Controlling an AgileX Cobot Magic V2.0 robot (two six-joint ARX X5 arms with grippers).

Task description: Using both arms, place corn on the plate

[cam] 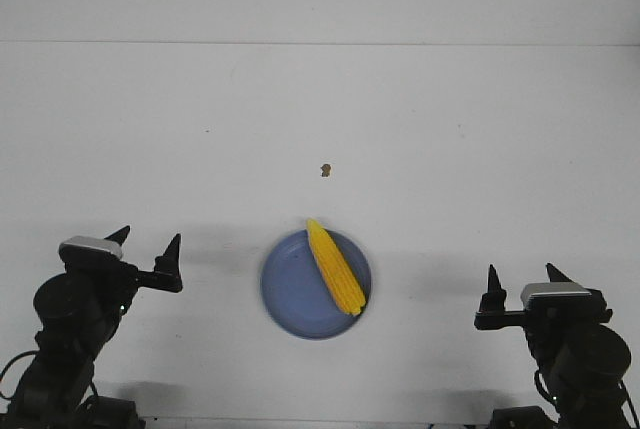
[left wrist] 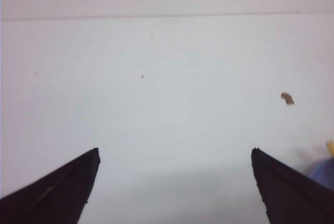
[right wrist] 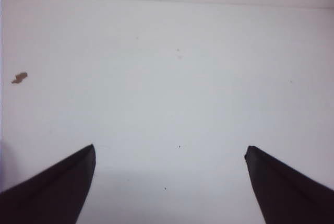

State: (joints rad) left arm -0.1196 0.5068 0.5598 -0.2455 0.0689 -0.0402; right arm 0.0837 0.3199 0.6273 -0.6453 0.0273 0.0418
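Our left gripper (cam: 148,239) and right gripper (cam: 522,277) gape wide, empty, flanking the plate (cam: 290,294) between them where the corn (cam: 335,266) already rests, so we judge the task done.

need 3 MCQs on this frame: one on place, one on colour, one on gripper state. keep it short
1. Where does the corn lie?
A. on the bare table left of the plate
B. on the plate, toward its right side
C. in the right gripper

2. What colour is the plate?
A. red
B. green
C. blue

3. How do the left gripper and the right gripper stand?
A. both open and empty
B. both shut on the corn
C. left shut, right open

Key:
1 B, the front view shows the cob resting diagonally inside the rim.
2 C, its surface reads periwinkle blue.
3 A, each wrist view shows spread fingers with only table between them.
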